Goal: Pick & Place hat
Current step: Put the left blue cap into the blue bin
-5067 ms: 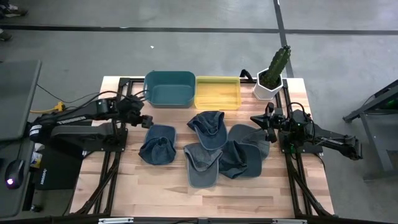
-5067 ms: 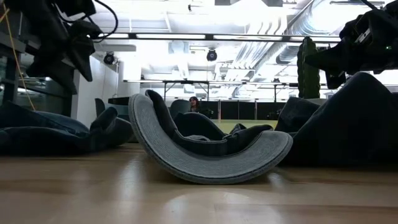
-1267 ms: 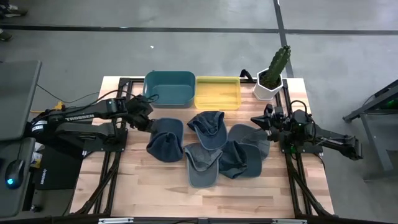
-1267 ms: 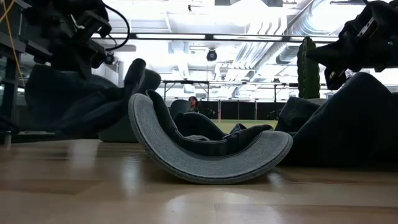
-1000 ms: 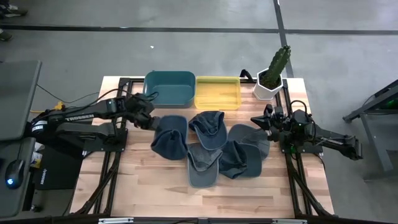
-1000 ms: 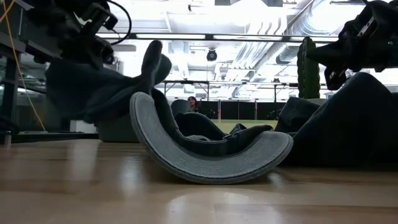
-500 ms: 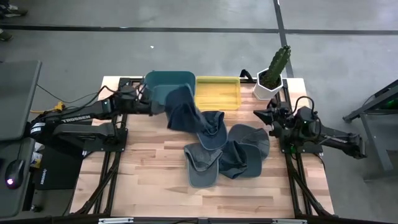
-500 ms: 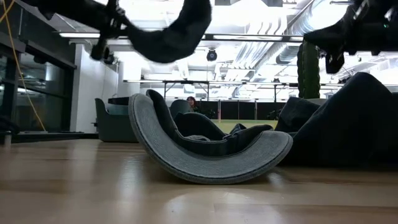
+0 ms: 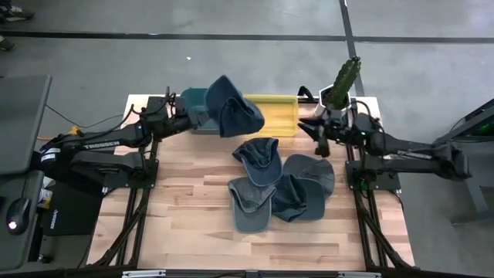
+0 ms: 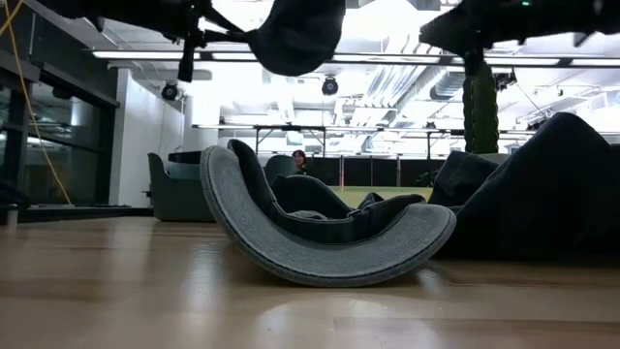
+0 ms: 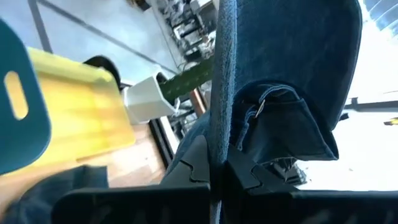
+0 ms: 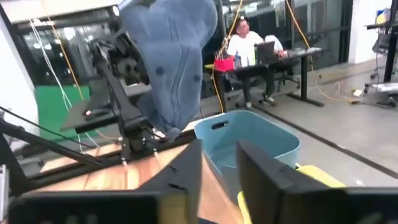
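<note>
My left gripper (image 9: 202,116) is shut on a blue denim hat (image 9: 234,108), held high over the seam between the teal bin (image 9: 192,100) and the yellow bin (image 9: 279,114). The same hat shows in the low view (image 10: 295,34) and the right wrist view (image 12: 174,62). Several more hats lie in a heap mid-table: a blue one (image 9: 258,158), a grey one (image 9: 251,205) resting on its curved brim (image 10: 320,247), and darker ones (image 9: 305,185). My right gripper (image 9: 312,127) hovers open at the far right, above the heap's far edge, holding nothing. My left gripper pinches one edge of the hat (image 11: 216,146) between its two fingers; whether that edge is brim or crown rim I cannot tell. The fingers (image 11: 194,167) reach level from the table's left. The hat stands out beyond them, lifted clear of table and bins.
A white pot with a cactus (image 9: 337,93) stands at the far right corner beside my right arm. The near strip of the wooden table (image 9: 193,232) is bare. In the right wrist view a person (image 12: 245,43) sits at a desk beyond the table.
My left gripper has lifted the blue hat off the table, tipped from pointing down to level, and carried it toward the far edge, over the bins; the hat now hangs clear. My right arm has risen and swung toward the far edge.
</note>
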Available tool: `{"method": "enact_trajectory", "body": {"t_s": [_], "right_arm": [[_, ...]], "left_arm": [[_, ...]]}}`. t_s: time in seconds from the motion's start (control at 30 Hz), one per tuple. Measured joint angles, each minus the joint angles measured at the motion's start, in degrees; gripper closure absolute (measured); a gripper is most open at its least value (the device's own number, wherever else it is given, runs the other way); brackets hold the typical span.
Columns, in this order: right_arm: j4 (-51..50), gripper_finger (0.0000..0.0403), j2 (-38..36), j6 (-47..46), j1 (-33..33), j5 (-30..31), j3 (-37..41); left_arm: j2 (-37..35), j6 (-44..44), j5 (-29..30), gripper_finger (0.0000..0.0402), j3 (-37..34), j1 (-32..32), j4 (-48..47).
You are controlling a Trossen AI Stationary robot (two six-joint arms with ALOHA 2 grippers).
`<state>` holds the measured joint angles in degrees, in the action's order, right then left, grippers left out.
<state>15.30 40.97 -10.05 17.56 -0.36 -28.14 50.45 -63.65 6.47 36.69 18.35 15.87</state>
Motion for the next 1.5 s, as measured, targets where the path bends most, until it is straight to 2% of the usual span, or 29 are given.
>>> {"method": "enact_trajectory", "body": {"t_s": [0.1,0.3,0.5,0.77,1.0,1.17,1.5], "right_arm": [[1.5,0.0252,5.75,-0.03,0.0,-0.15,-3.65],[5.8,0.0156,16.39,-0.13,0.0,-4.98,-10.37],[6.37,0.0102,24.96,0.03,0.0,-6.79,-18.14],[6.37,0.0096,33.66,-0.23,-0.85,-10.5,-26.61],[6.97,0.0096,40.5,1.1,-1.92,-8.24,-32.66],[7.77,0.0096,44.63,1.1,-1.84,-8.95,-37.55],[7.55,0.0096,45.18,4.08,-1.84,1.48,-40.22]], "left_arm": [[0.56,0.63,1.57,0.0401,0.0,0.02,1.91],[2.91,0.84,2.27,0.0402,0.02,0.02,6.5],[5.17,1.2,2.27,0.0402,0.02,0.02,9.64],[6.02,2.88,3.4,0.0402,0.02,0.02,14.04],[6.02,3.86,3.6,0.0402,0.02,0.02,17.43],[6.02,3.86,2.86,0.0402,0.02,0.02,17.85],[6.02,4.74,0.31,0.0401,0.02,0.02,18.31]]}}
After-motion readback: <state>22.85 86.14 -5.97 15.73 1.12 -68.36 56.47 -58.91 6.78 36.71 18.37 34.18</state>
